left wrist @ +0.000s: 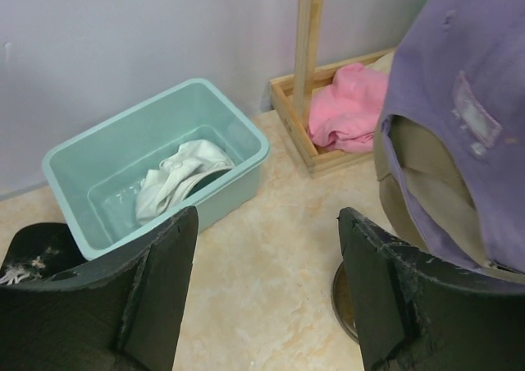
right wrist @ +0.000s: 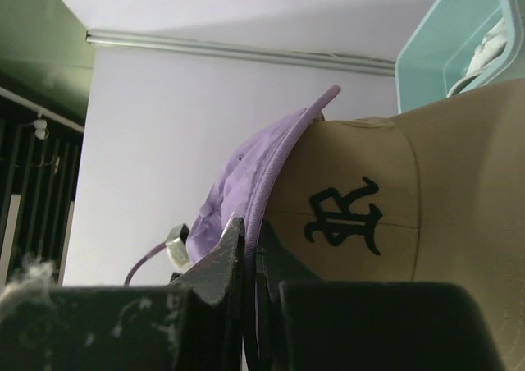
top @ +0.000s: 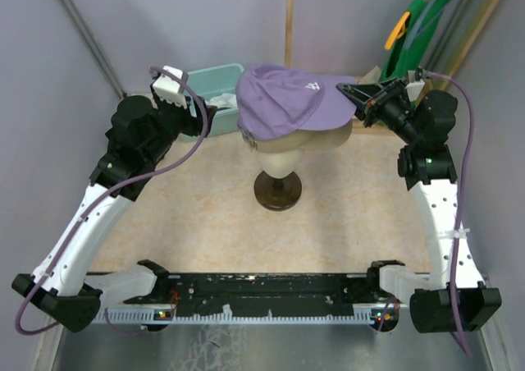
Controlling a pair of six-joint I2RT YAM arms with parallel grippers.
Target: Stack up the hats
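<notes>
The purple cap (top: 279,104) sits on top of the tan cap (top: 328,137), and both are on a head form (top: 275,159). The form stands on a round dark base (top: 277,192) at the middle of the table (top: 205,215), toward the far side. The purple cap's brim points right and lies over the tan one.

The right pincer (top: 354,96) is at the far right, level with the caps, and its tips meet the right-hand end of the purple brim. Its own camera shows the two fingers pressed together with the thin edge of the purple brim caught between them. The tan cap, with a black logo on its front, lies just beside that grip but not inside it.

The left pincer (left wrist: 267,231) hangs at the far left with its fingers spread wide and nothing between them. The purple cap is to its right, close but not touching. The cap's back, with a strap over the tan fabric beneath, fills the right edge of the left wrist view.

Beyond the open fingers a teal bin (left wrist: 234,194) stands against the far wall, left of the head form. A crumpled white cap (left wrist: 176,182) lies on the bin's floor. To the right of the bin, a shallow wooden tray (left wrist: 291,125) with an upright post holds a pink cloth (left wrist: 344,108).
</notes>
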